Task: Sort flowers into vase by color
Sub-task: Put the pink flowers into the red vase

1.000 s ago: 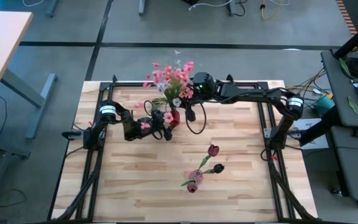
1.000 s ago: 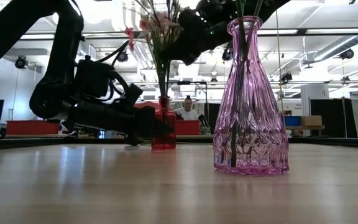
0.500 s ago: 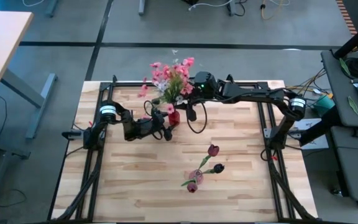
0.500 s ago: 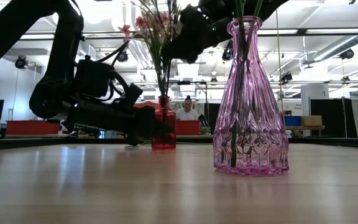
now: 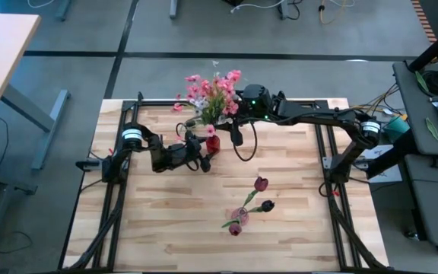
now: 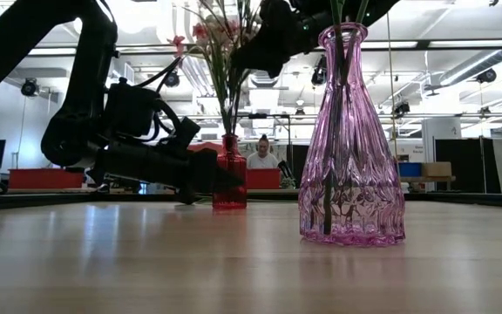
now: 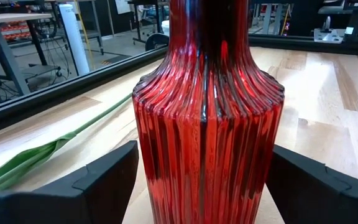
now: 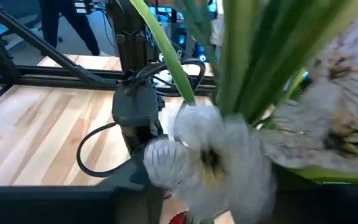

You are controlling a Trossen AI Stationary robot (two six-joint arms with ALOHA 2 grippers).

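Left end effector point(image 5: 204, 154) low over the pale wooden plank surface point(image 5: 166, 221), fingers point(image 7: 98, 180) spread and set either side of a ribbed red glass vase point(image 7: 207, 124) — touching or not, cannot tell, but flanking it closely. Standing upright in that red vase point(image 5: 213, 143), toward the far middle of the surface, a bunch of thin green-stemmed artificial flowers with pink blossom clusters and a few small white sprays point(image 5: 213, 93), heads fanned out above the far edge. Right end effector point(image 5: 233, 114) up among those stems, beside the bouquet, white blossoms point(image 8: 210, 155) and green stems crowding its own camera; whether clenched on a stem or released, cannot tell. Nearer the front, well apart from the red vase, a faceted pink glass vase point(image 6: 351, 139) — upright, holding dark red tulip-like buds on green stems point(image 5: 258, 185) that splay outward. One long green stem point(image 7: 42, 152) lying flat on the surface behind the red vase. In the room beyond, a seated person point(image 6: 261, 153).
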